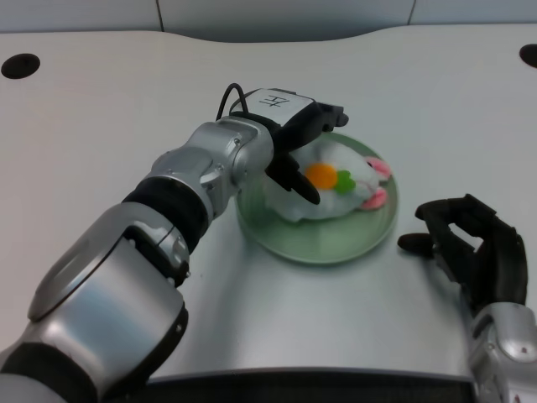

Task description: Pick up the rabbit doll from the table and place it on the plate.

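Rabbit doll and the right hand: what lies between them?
In the head view, only the green plate's rim and bare white table separate the rabbit doll from the right hand.

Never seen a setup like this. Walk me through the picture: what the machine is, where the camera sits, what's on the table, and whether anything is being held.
This is a humanoid robot seen from a camera on its own head or chest, looking down at a white table. The two silver arms reaching in from the bottom are its own. Its left hand, black and many-fingered, is on the picture's left and does the work. Its right hand waits idle at the right edge.

On the table sits a round green plate. A white rabbit doll with pink ears and an orange carrot on its front lies on the plate. The left hand is over the doll's left side with its fingers spread apart; they do not seem to grip it, so the doll appears to rest on the plate on its own.
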Motion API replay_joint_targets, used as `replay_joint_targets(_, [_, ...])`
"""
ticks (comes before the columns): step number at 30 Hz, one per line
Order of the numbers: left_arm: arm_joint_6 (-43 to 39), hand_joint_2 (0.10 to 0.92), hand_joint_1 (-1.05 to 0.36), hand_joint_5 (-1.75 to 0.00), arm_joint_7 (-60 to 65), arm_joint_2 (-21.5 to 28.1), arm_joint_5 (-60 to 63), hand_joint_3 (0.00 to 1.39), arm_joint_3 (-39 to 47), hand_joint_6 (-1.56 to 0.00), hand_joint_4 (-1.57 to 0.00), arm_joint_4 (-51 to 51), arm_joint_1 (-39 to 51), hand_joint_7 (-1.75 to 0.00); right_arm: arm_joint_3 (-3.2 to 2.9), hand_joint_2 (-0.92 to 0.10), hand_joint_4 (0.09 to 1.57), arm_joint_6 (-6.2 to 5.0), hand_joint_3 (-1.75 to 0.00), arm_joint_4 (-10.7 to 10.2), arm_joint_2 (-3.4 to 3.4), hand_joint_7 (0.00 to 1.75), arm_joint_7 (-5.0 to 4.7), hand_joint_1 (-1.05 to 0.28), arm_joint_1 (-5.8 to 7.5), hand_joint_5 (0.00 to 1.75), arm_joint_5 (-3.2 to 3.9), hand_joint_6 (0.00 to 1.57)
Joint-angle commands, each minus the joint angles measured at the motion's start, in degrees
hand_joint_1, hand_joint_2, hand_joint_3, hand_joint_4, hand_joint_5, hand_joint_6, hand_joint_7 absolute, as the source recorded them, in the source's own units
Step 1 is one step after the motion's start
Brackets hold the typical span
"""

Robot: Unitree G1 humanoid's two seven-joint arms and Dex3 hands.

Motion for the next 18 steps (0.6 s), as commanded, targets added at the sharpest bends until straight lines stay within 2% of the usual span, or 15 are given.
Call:
replay_joint_targets(1, [0.4,0.918,-1.03,-0.02,-1.8,0.4,0.7,0.04,-0.8,-0.02,0.0,0.6,-1.3,0.0,-0.11,-0.92,0.86,-0.16,-0.13,-0.4,0.38,1.13,0.44,-0.76,0.5,0.89,0.78,0.86])
replay_joint_targets(4, [0.0,0.921,-1.05,0.0,-2.2,0.5,0.1,0.06,-0.4,0.0,0.0,0.4,-1.3,0.0,-0.1,-0.92,0.86,-0.65,-0.13,0.1,0.33,1.13,0.52,-0.76,0.41,0.89,0.68,0.87])
replay_joint_targets(6, [-0.3,0.921,-1.05,0.0,-2.4,0.6,-0.3,0.08,0.0,0.0,0.0,0.4,-1.3,0.0,-0.08,-0.92,0.86,-0.49,-0.13,0.0,0.35,1.13,0.28,-0.77,0.39,0.89,0.51,0.87])
replay_joint_targets(11, [-1.5,0.921,-1.05,0.0,-2.3,1.3,-1.3,0.08,1.0,0.0,0.0,-0.1,-0.9,0.0,-0.24,-0.92,0.86,-0.03,-0.13,-0.1,0.44,1.12,0.21,-0.76,0.22,0.89,0.75,0.87])
replay_joint_targets(15, [-3.0,0.921,-1.05,0.0,-3.0,2.7,-2.5,0.09,2.1,0.0,0.0,-0.8,-0.5,0.0,-0.31,-0.92,0.86,-0.93,-0.13,1.0,0.26,1.12,0.61,-0.76,-0.06,0.89,0.73,0.86])
replay_joint_targets(18, [-5.3,0.921,-1.05,0.0,-3.9,5.6,-4.4,0.1,4.0,0.0,0.0,-3.0,0.8,0.0,-0.32,-0.92,0.86,-0.68,-0.13,1.1,0.23,1.12,0.13,-0.76,-0.31,0.89,0.48,0.87])
